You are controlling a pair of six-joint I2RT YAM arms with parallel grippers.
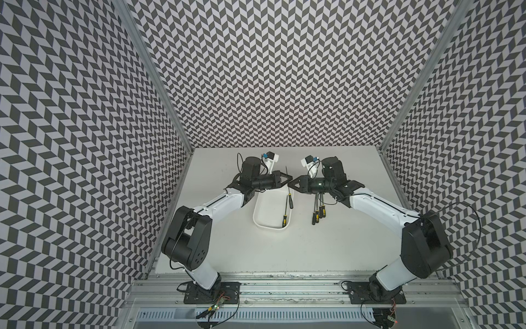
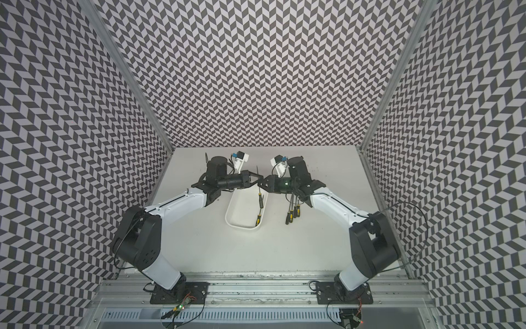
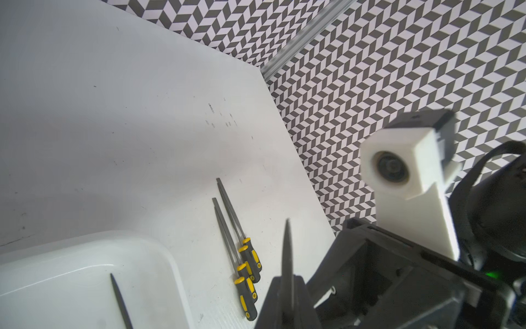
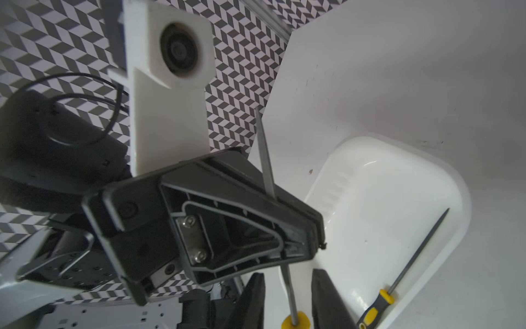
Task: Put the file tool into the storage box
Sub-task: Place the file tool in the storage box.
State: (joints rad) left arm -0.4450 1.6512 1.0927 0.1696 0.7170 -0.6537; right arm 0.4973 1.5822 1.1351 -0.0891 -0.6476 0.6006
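With one file (image 1: 285,213) lying in the storage box (image 1: 269,215) mid-table and four files (image 1: 317,213) beside it, I am clamping my left gripper (image 1: 288,179) tight on the sixth file (image 1: 286,171) above the box's far rim, and only the right wrist view is showing my right gripper (image 4: 287,273) spread clear of its shank.

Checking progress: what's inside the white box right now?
One file lies in the box along a long wall. The left arm hides its far end in both top views; the right wrist view shows nothing else there.
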